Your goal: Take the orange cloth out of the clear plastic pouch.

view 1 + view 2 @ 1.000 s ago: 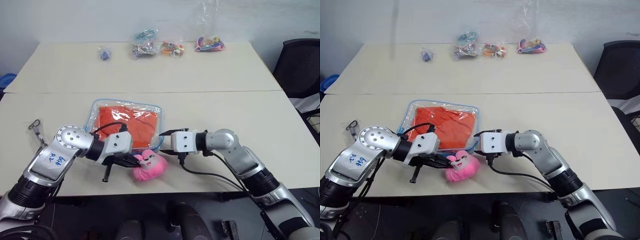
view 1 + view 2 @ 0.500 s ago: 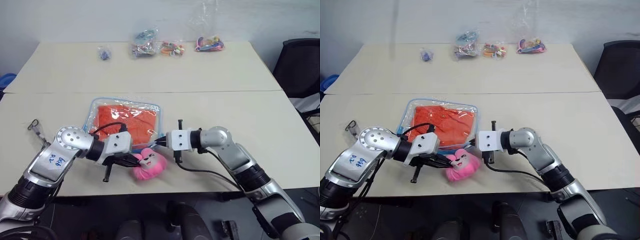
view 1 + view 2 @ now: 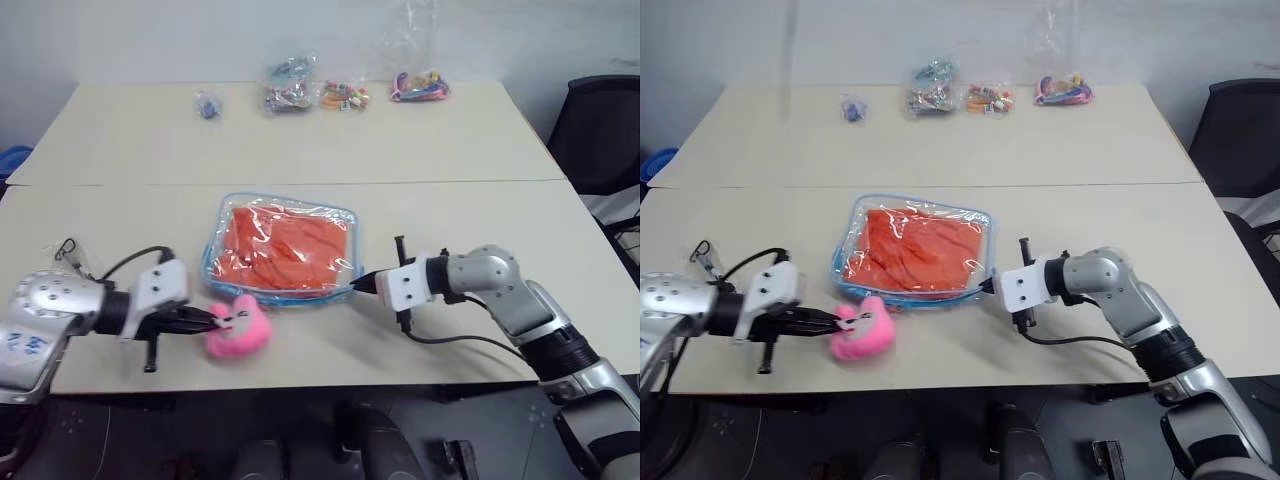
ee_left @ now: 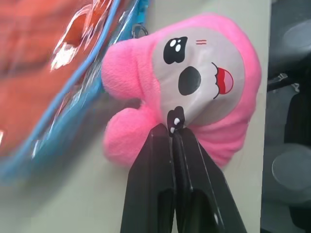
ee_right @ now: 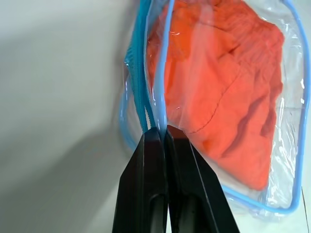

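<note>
We see the clear plastic pouch (image 3: 283,253) as glossy, crinkled film with smooth light blue trim, pinched at the right tool (image 5: 156,130). The orange cloth (image 5: 228,92) inside looks soft, matt, creased. Against the left tool (image 4: 172,133), fuzzy pink plush toy (image 4: 194,87). Matt counter (image 3: 300,140).

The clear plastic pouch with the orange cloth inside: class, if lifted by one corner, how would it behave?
The clear plastic pouch looks thin and wrinkled, so it would probably sag. Its glossy film likely slides easily on the table. The orange cloth probably adds little weight.
</note>
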`<state>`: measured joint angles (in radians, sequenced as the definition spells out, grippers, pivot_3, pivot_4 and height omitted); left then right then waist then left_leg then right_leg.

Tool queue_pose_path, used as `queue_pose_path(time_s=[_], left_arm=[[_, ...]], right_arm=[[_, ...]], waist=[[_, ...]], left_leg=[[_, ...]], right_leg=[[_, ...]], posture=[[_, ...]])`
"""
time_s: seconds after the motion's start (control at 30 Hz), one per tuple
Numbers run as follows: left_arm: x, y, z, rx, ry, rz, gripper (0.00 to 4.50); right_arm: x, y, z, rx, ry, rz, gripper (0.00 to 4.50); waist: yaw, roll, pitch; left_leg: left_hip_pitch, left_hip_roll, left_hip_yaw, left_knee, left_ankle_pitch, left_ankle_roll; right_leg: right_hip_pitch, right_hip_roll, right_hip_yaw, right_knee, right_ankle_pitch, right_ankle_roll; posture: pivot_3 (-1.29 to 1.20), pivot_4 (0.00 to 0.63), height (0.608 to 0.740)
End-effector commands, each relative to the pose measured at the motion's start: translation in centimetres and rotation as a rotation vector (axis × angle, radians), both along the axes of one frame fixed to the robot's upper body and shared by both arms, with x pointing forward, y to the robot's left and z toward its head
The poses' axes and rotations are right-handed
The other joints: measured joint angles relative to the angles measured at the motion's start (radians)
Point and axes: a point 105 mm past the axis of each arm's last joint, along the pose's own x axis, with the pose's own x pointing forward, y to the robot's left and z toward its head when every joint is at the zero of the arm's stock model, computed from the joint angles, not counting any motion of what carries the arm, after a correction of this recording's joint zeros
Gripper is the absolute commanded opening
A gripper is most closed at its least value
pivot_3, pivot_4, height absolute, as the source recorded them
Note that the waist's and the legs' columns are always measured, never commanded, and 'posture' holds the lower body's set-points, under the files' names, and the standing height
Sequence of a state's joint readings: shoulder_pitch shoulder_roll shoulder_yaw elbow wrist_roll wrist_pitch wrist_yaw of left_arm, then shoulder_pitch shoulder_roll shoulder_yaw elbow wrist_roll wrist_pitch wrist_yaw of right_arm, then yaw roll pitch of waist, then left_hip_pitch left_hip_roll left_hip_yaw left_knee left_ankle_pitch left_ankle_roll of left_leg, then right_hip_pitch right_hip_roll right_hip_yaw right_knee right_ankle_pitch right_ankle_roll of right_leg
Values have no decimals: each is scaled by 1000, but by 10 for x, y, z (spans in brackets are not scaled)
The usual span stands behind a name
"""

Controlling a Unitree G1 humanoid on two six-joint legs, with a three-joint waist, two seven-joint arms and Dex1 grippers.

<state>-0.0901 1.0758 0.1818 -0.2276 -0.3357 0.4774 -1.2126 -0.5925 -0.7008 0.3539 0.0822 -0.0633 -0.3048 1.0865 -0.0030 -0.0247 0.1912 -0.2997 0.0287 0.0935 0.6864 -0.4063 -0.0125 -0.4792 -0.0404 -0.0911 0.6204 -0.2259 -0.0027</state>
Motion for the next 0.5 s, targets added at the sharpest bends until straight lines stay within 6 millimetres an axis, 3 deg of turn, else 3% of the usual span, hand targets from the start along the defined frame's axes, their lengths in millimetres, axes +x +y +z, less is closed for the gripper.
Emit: queue_pose_path(time_s=[0.03,0.17,0.23,0.3,0.5], left_arm=[[3,38,19,15,-61,141,0],[9,78,28,45,-113,275,0],[14,87,33,36,-136,310,0],[19,87,33,20,-151,311,0],[18,51,7,-29,-108,218,0]], right_arm=[[-4,-14,15,12,-42,1,33],[-11,-24,15,-3,-30,12,33],[-13,-27,14,-10,-22,15,33],[-13,-29,14,-12,-17,16,33],[-15,-20,16,24,-3,21,33]], waist=[[-1,0,0],[0,0,0],[0,0,0],[0,0,0],[-1,0,0]], left_leg=[[0,0,1,0,0,0],[0,0,1,0,0,0],[1,0,1,0,0,0],[1,0,1,0,0,0],[0,1,2,0,-1,1]], right_leg=[[-1,0,0,1,0,-1],[-1,0,0,1,-1,-1],[-1,0,0,1,-1,-1],[-1,0,0,1,-1,-1],[-1,-1,0,2,-1,-1]], posture=[[0,150,740],[0,150,740],[0,150,740],[0,150,740],[0,150,740]])
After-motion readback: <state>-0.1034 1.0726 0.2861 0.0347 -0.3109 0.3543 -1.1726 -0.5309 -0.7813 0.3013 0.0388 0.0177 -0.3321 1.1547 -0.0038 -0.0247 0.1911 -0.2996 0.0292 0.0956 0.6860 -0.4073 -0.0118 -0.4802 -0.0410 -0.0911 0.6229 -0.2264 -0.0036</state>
